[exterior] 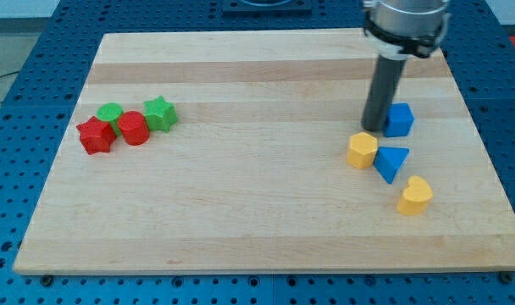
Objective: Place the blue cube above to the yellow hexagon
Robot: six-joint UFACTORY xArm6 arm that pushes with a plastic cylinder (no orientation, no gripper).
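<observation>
Rod [384, 93] top cut off by view's top; hides blue cube [401, 119] left edge.

blue cube [400, 119], yellow hexagon [362, 150], pale striped wooden board [240, 212].

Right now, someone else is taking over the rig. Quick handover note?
My tip is down on the board, touching the left side of the blue cube.
The blue cube sits up and to the right of the yellow hexagon, close but not straight above it.
The blue triangle and yellow heart lie just right of and below the hexagon.
The red and green blocks sit far off at the view's left, out of the way.
Left to do: nudge the cube leftward until it is directly above the hexagon.
</observation>
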